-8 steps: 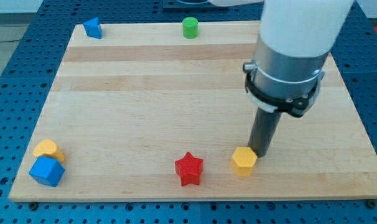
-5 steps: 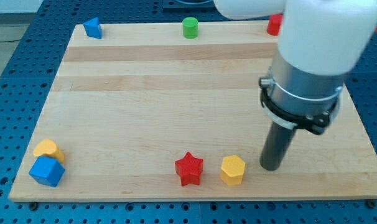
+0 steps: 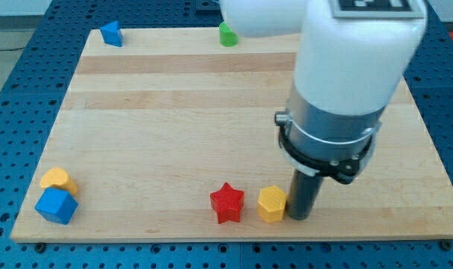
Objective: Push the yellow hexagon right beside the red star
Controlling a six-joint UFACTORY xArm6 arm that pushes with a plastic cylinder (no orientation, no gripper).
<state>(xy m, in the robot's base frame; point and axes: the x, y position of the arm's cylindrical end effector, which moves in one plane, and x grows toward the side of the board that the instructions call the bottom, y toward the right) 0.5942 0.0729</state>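
The yellow hexagon (image 3: 271,204) lies near the board's bottom edge, close to the right of the red star (image 3: 227,202), with a small gap between them. My tip (image 3: 298,216) stands right against the hexagon's right side. The rod rises from there into the large white and grey arm body that fills the view's upper right.
A yellow block (image 3: 57,179) and a blue block (image 3: 56,205) sit together at the bottom left. A blue block (image 3: 111,33) is at the top left. A green cylinder (image 3: 227,34) at the top middle is partly hidden by the arm. The wooden board (image 3: 174,112) lies on a blue pegboard.
The yellow hexagon has slid left toward the red star. My tip moved right, away from it, then came back left and now touches its right side. The arm now hides the red block at the top right.
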